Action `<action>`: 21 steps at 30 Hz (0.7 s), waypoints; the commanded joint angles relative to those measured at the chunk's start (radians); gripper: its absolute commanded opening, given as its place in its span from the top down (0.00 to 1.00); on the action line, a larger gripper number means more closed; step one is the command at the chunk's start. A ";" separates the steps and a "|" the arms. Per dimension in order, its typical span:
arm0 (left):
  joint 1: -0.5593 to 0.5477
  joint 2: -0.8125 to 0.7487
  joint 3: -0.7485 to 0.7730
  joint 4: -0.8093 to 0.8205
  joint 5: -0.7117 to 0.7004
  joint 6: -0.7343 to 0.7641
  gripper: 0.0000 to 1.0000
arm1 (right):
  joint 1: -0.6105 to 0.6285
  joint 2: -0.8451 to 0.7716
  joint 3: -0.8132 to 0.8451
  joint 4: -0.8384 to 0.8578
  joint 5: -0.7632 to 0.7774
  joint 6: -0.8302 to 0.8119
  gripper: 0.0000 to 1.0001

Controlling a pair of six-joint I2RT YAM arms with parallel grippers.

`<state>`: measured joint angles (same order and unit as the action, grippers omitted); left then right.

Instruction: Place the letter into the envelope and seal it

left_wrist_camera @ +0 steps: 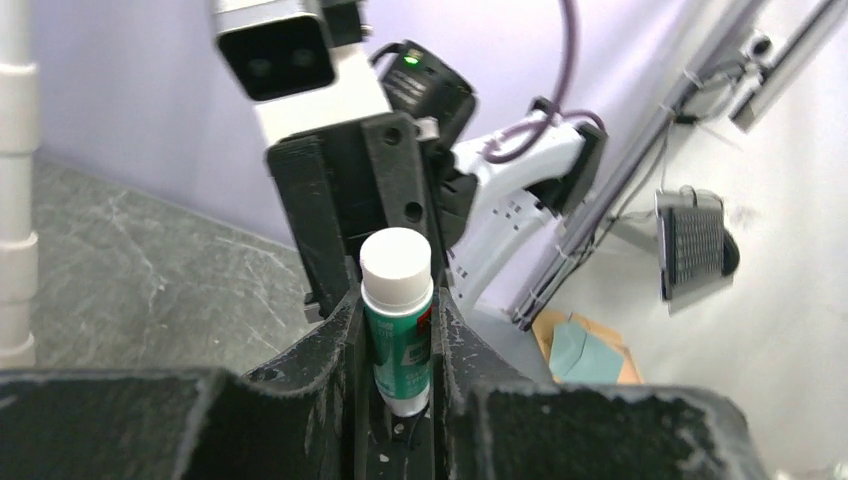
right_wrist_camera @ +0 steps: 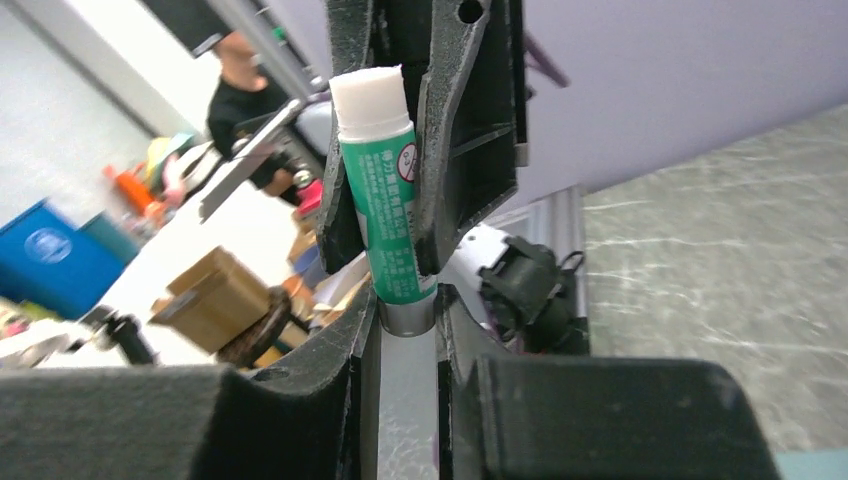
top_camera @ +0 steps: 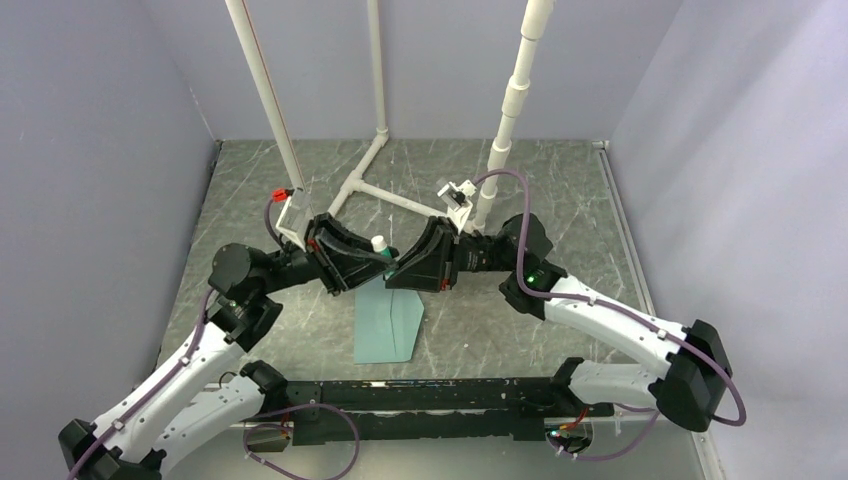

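Note:
The pale teal envelope [top_camera: 386, 325] lies flat on the table just below both grippers. No letter shows in the top view. A green glue stick [top_camera: 380, 246] with a white cap is held in the air between the two arms. My left gripper [left_wrist_camera: 397, 312] is shut on its green body [left_wrist_camera: 398, 345]. From the opposite side, my right gripper [right_wrist_camera: 408, 312] is shut on the lower end. The two grippers [top_camera: 366, 262] [top_camera: 405, 272] meet tip to tip above the envelope's far end.
White pipe stands [top_camera: 372, 182] rise from the back of the table behind the grippers. A metal rail [top_camera: 622, 225] runs along the table's right edge. In the left wrist view, teal and tan paper [left_wrist_camera: 588, 352] lies beyond that rail.

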<state>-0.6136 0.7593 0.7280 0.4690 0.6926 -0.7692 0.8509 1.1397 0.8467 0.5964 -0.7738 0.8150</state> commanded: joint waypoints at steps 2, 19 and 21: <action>0.010 -0.046 0.011 0.067 0.190 0.155 0.97 | -0.015 0.016 0.012 0.453 -0.261 0.287 1.00; 0.009 -0.067 -0.043 -0.039 -0.367 -0.197 0.98 | 0.000 -0.122 0.138 -0.447 0.356 -0.560 0.28; 0.009 -0.063 -0.037 -0.051 -0.370 -0.209 0.98 | 0.002 -0.132 0.125 -0.413 0.371 -0.552 0.29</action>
<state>-0.6090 0.6930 0.6785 0.3893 0.3897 -0.8906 0.8471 1.0389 0.9894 0.1249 -0.4713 0.3305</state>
